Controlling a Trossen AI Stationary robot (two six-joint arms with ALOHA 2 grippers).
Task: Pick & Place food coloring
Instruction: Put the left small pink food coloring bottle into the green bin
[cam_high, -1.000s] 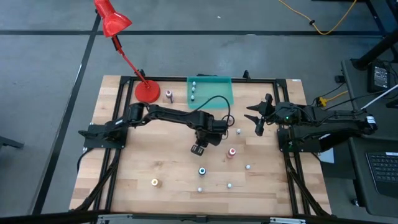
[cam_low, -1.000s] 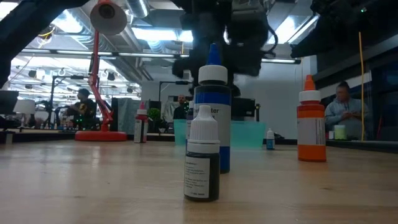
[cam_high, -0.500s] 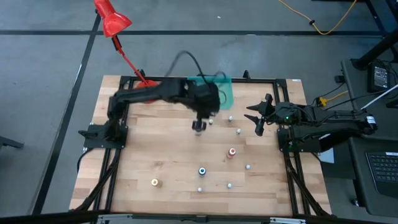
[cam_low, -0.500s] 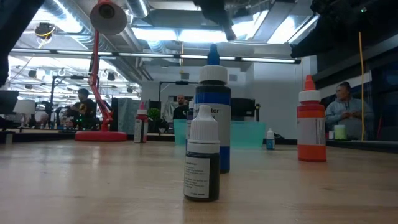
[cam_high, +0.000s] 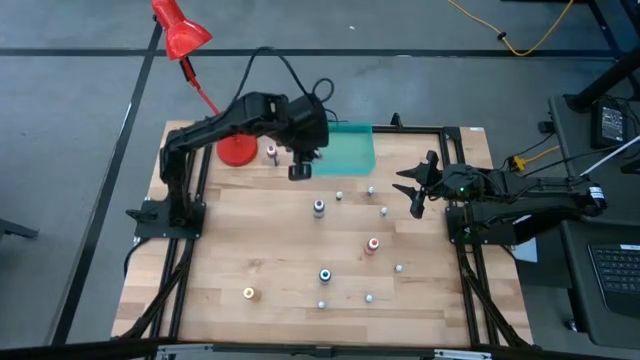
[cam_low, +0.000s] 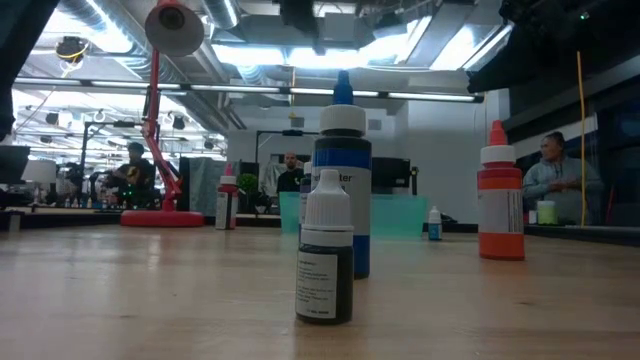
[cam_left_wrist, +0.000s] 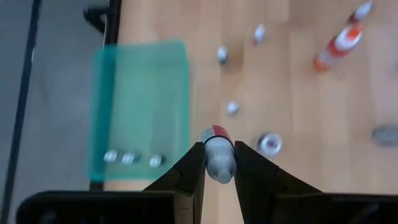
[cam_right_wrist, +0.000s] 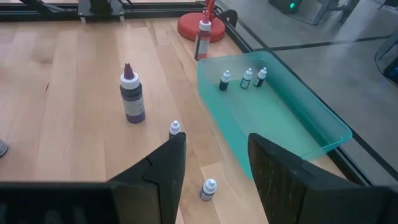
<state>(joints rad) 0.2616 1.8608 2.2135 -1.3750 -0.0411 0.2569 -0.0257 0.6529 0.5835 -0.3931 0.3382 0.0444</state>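
Note:
My left gripper (cam_high: 300, 172) hangs high above the table by the near left corner of the teal tray (cam_high: 345, 148), shut on a tiny whitish bottle (cam_left_wrist: 217, 155) of food coloring. Three tiny bottles (cam_left_wrist: 130, 158) stand in the tray. On the wood stand a purple bottle (cam_high: 319, 208), a red-orange one (cam_high: 372, 245), a blue one (cam_high: 325, 274), a yellow one (cam_high: 249, 293), a pink one (cam_high: 271, 153) and several tiny whitish ones (cam_high: 384, 211). My right gripper (cam_high: 415, 190) waits open at the table's right side. My left gripper pinches the tiny bottle's whitish cap (cam_left_wrist: 219, 169) between its two fingers. The fingers slant downward from above. The bottle's red-banded end (cam_left_wrist: 214, 132) sticks out past the fingertips, toward the table. The bottle is lifted clear of the wood.
A red desk lamp stands with its base (cam_high: 237, 147) at the far left, beside the pink bottle. A black frame (cam_high: 455, 130) rims the table. In the low view the blue bottle (cam_low: 342, 180) and a small dark one (cam_low: 326, 250) stand close; people sit beyond the table.
My left gripper has risen from the middle of the table and swung toward the far edge, to the tray's near left corner, turning as it went. The purple bottle, hidden under the arm before, now shows on the wood. My right arm has kept still.

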